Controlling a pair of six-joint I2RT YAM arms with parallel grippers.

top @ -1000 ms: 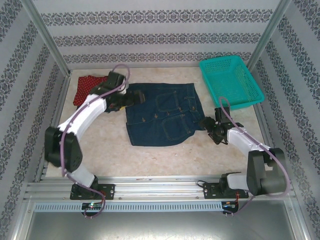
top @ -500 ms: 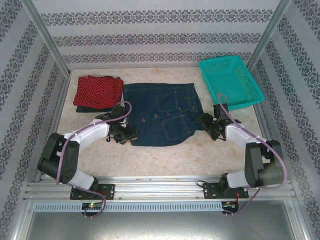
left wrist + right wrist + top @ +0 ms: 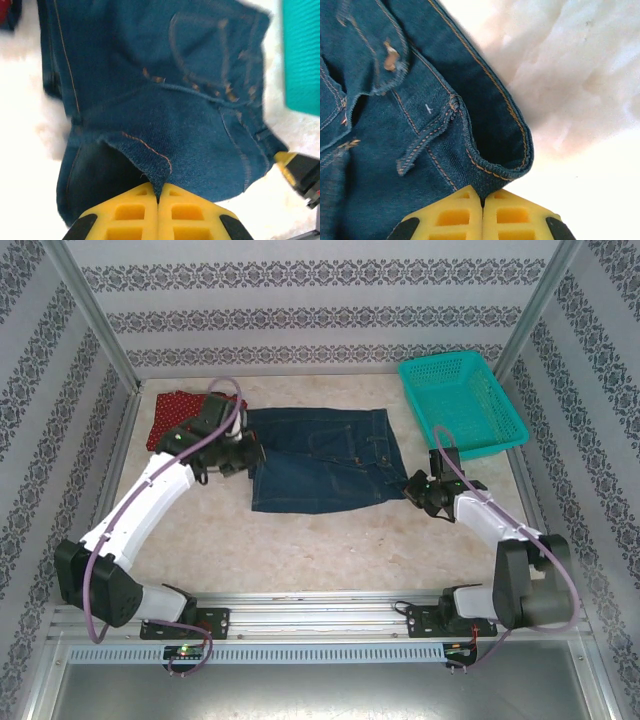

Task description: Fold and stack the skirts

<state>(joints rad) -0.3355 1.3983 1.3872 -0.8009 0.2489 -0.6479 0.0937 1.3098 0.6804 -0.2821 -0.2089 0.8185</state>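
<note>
Top external: denim skirt (image 3: 320,462) lies mid-table, seemingly doubled over. My left gripper (image 3: 245,455) and right gripper (image 3: 412,485) are each clamped on a side edge, probably to keep the fold square. My left arm half hides the red dotted skirt (image 3: 168,422); other skirts unseen.

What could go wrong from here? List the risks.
1. The left fingers pinch only a thin corner of the denim skirt; it may slip out mid-fold.
2. The right fingers grip just the waistband edge, same risk.
3. The red skirt lies beside the left fingers and could get dragged.
</note>
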